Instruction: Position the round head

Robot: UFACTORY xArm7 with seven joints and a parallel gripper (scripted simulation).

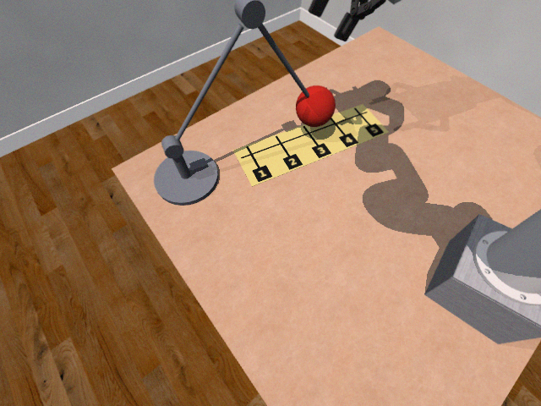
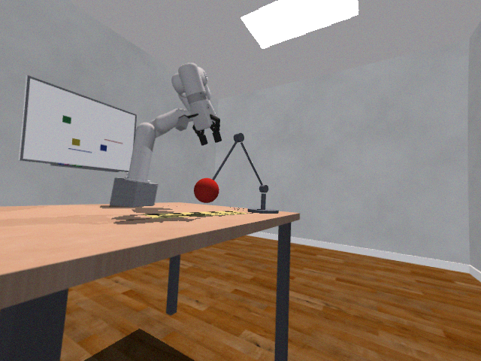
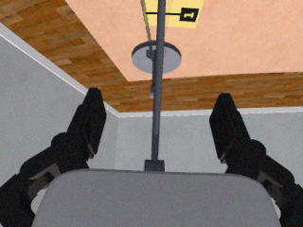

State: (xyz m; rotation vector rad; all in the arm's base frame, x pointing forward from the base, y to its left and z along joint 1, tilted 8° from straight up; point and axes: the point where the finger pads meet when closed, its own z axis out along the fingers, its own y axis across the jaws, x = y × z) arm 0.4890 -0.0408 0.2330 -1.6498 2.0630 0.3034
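Observation:
The lamp's round red head point(image 1: 315, 105) hangs clear above the yellow strip point(image 1: 311, 147), with its shadow on the long line between marks 3 point(image 1: 320, 150) and 4 point(image 1: 348, 139). The grey foot point(image 1: 186, 176) sits on the bench beyond mark 1 point(image 1: 262, 173). The two grey arms meet at the high elbow joint point(image 1: 249, 12). My gripper point(image 2: 207, 136) is open and empty, well above the head and apart from it, near the elbow point(image 2: 238, 137).
My arm's grey base block point(image 1: 484, 279) stands at the bench's right side. The bench edge runs close behind the foot. A whiteboard point(image 2: 75, 125) hangs on the wall behind the arm.

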